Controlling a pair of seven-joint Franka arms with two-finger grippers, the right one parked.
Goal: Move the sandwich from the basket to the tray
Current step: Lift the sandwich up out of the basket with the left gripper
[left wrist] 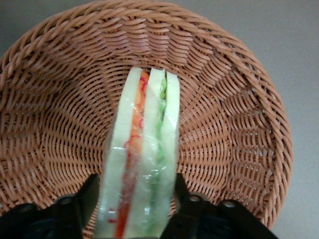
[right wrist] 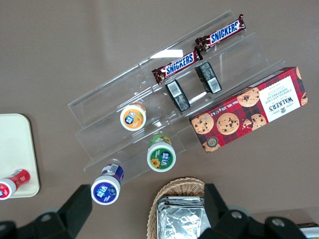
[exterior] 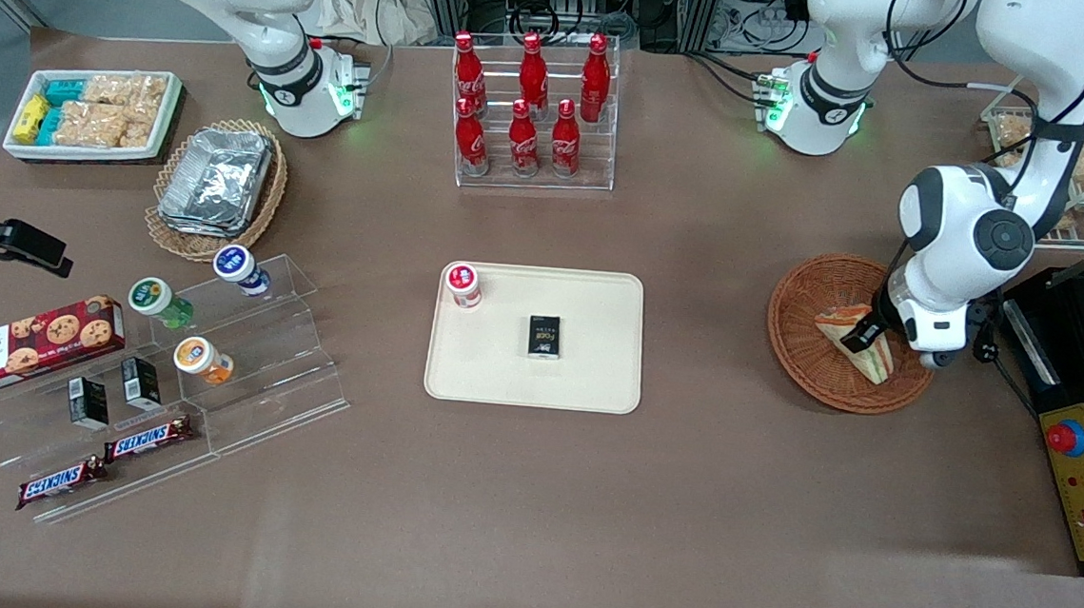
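We see the gripper (left wrist: 137,206), jaws clamping the triangular wedge sandwich (left wrist: 142,164), inside the round reddish-brown wicker basket (exterior: 815,294); the cream rectangular tray (exterior: 594,384) nearby carries a black box (exterior: 544,337) and a red-capped bottle (exterior: 463,284).

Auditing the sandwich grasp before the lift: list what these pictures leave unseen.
- Front view: the arm covers part of the basket and the gripper.
- Left wrist view: the sandwich runs past the picture edge; its underside is hidden.
- Front view: print on the black box on the tray is too small.
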